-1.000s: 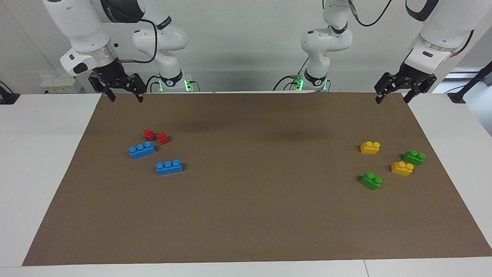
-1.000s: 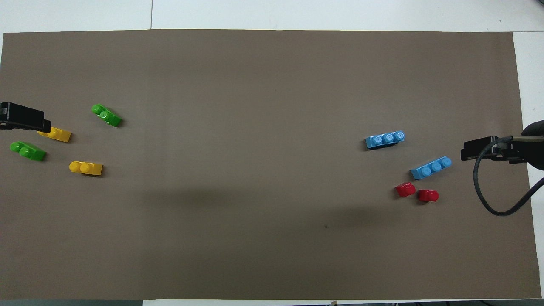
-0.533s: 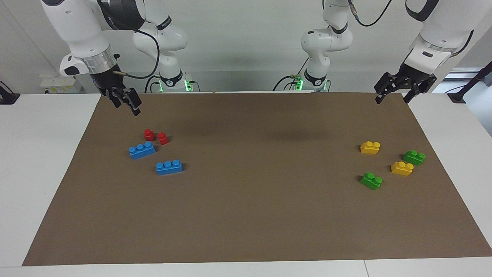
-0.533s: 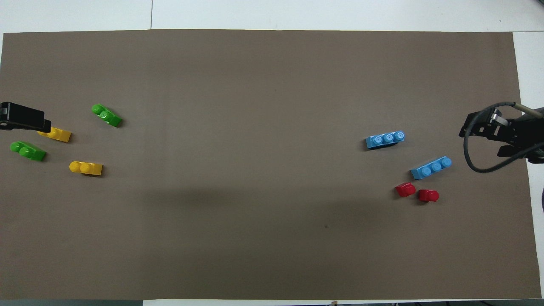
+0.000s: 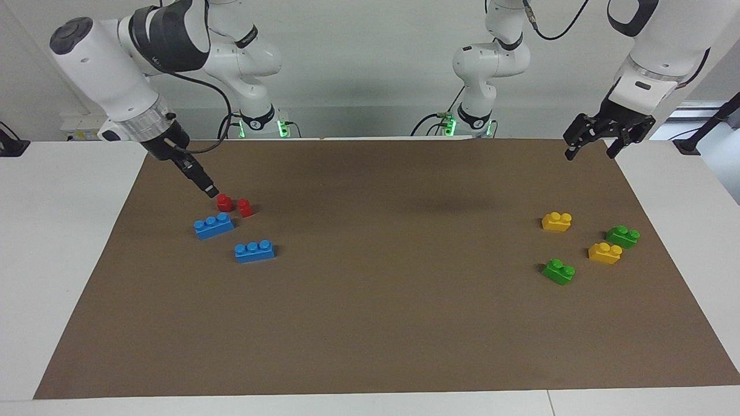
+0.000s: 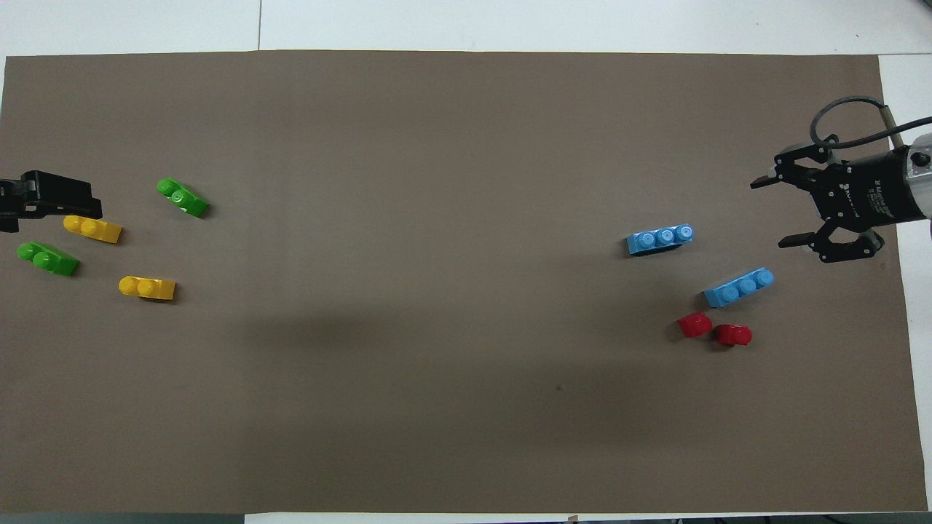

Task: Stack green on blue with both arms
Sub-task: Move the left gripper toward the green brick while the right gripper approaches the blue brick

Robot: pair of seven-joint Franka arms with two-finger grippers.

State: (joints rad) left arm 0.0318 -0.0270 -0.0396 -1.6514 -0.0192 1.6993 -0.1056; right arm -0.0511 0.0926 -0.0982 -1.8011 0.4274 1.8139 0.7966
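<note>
**Facing view:** The right pincer [image 5: 208, 190] has dropped from the twelve o'clock edge of the brown mat [image 5: 370, 323] within the past second. It has also turned edge-on and now hangs low at ten o'clock of the two red bricks [image 5: 225, 202]. The two blue bricks [image 5: 214, 225] sit untouched on the bench, just at six o'clock of the reds. The left pincer [image 5: 589, 150], fingers apart, has barely stirred above the mat's one o'clock corner. The two green bricks [image 5: 558, 271] lie among the yellow bricks [image 5: 557, 221] at the mat's three o'clock end.

**Overhead view:** The right pincer [image 6: 770, 213] shows its fingers spread and empty at two o'clock of the blue bricks [image 6: 739, 287]. It has rotated since a second ago. The left pincer [image 6: 44, 204] waits at nine o'clock, over the green bricks [image 6: 47, 258] (only partly in view here).

The right arm appears to be lining up for a blue brick. Nothing is gripped yet, and the green pickup seems not to have started.
</note>
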